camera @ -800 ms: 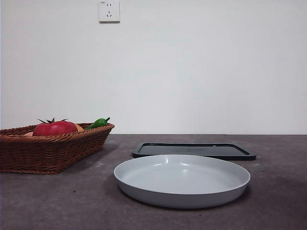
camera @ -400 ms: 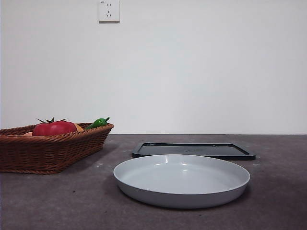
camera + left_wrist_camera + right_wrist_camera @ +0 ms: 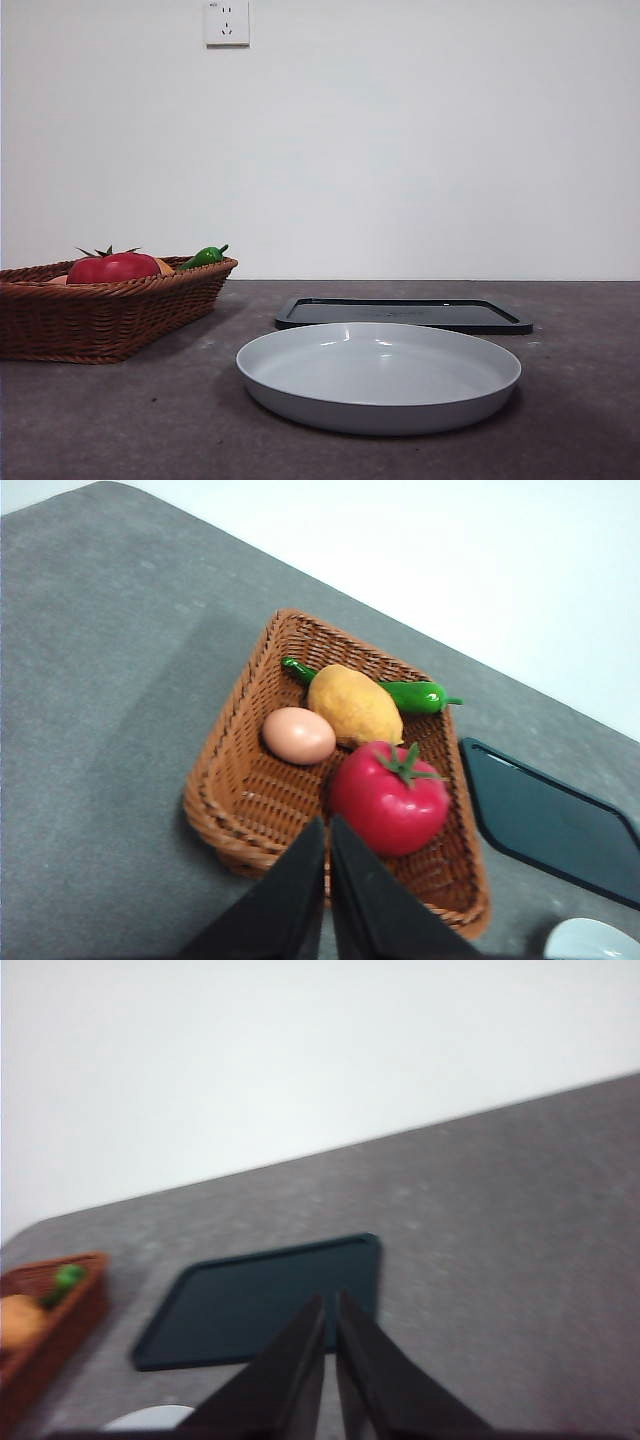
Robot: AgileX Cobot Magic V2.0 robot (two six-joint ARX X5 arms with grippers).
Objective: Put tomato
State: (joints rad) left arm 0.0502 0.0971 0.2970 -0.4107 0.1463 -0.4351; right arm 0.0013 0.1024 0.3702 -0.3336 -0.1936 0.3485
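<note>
Tomato [image 3: 390, 798]: in wicker basket [image 3: 235, 790], beside the yellow fruit [image 3: 354, 706] and egg [image 3: 298, 735]; ungrasped.
Left pincer [image 3: 327, 865]: pressed together, short of basket's near rim, tomato at 1 o'clock.
Right pincer [image 3: 330, 1340]: pressed together, pointing toward black tray [image 3: 260, 1300].
Grey plate [image 3: 379, 376]: bare.
Progress: nothing done; pick-up and placing remain.

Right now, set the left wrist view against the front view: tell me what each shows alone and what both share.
Only the left wrist view shows the left gripper, its jaws shut short of the basket's near rim, and a pale egg in the basket. Only the front view shows the wall socket and the whole grey plate. Both show the wicker basket, the tomato, the orange fruit, the green pepper and the black tray.
</note>
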